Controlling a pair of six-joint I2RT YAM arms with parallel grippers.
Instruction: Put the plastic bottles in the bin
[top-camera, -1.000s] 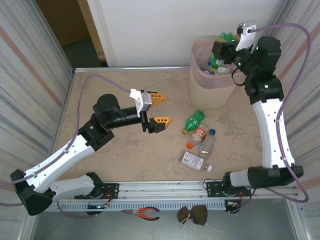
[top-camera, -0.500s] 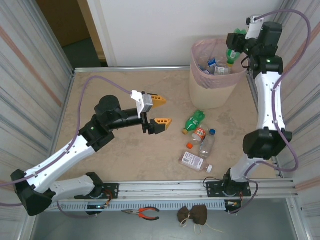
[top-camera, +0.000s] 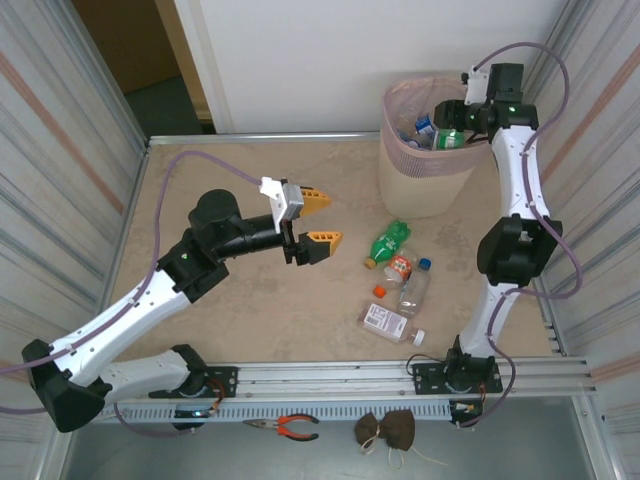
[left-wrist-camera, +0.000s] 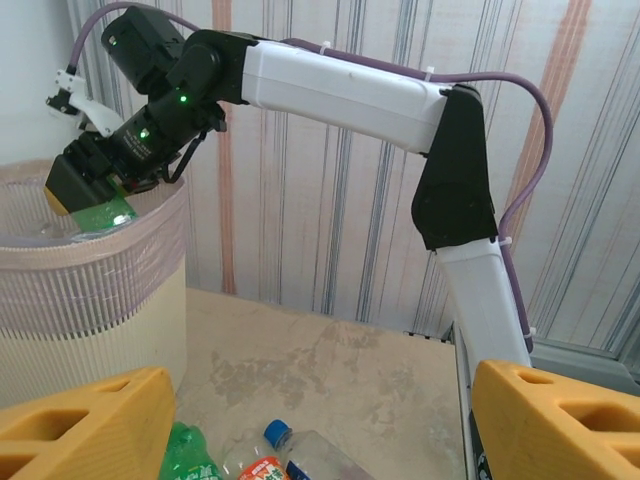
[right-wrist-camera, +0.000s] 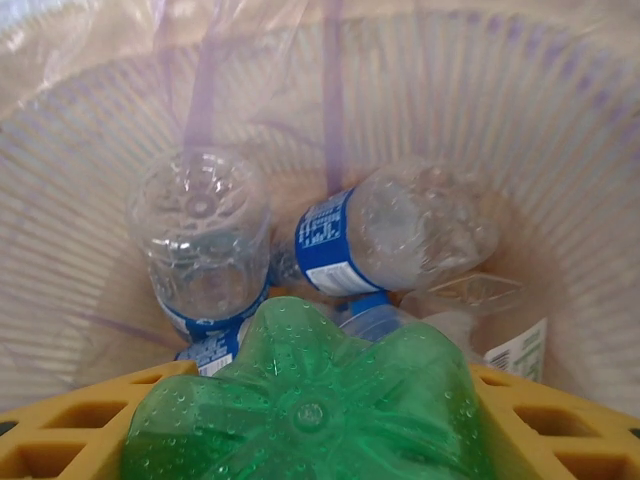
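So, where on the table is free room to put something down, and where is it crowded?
Free: the wide patch between the table's back edge, the bin and the left arm; also the near strip from the left end effector to the rail. Crowded: the bottles in front of the bin.

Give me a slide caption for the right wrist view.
Right gripper holds a green bottle over the bag-lined bin, where clear blue-labelled bottles already lie.
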